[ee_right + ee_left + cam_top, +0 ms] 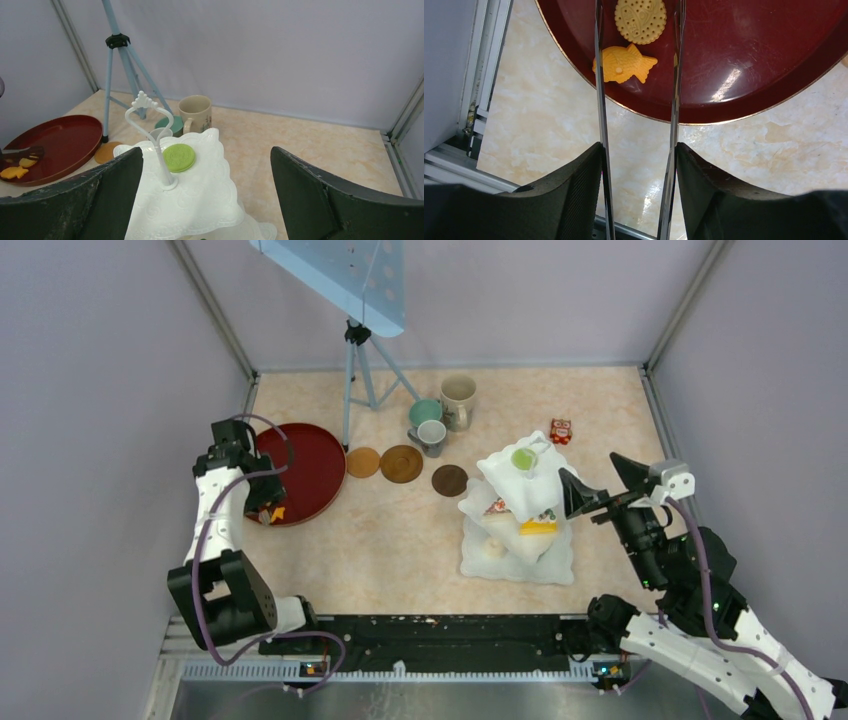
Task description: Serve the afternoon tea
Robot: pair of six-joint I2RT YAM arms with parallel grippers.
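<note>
My left gripper (266,502) (639,148) is part open around the long metal tongs (599,95). Their blades reach over the near rim of the dark-red tray (749,60), straddling an orange fish-shaped cookie (624,64) with a round yellow cookie (640,20) beyond it. The white three-tier stand (540,482) (200,200) holds a green cookie (522,458) (179,157) on top and small cakes (538,525) lower down. My right gripper (592,482) (206,155) is open and empty, just right of the stand's top tier.
The beige mug (458,400), teal mug (425,412) and grey mug (432,436) stand at the back. Three brown coasters (401,463) lie in front of them. A small red owl figure lies behind the stand. A blue tripod (358,370) stands by the tray (310,455).
</note>
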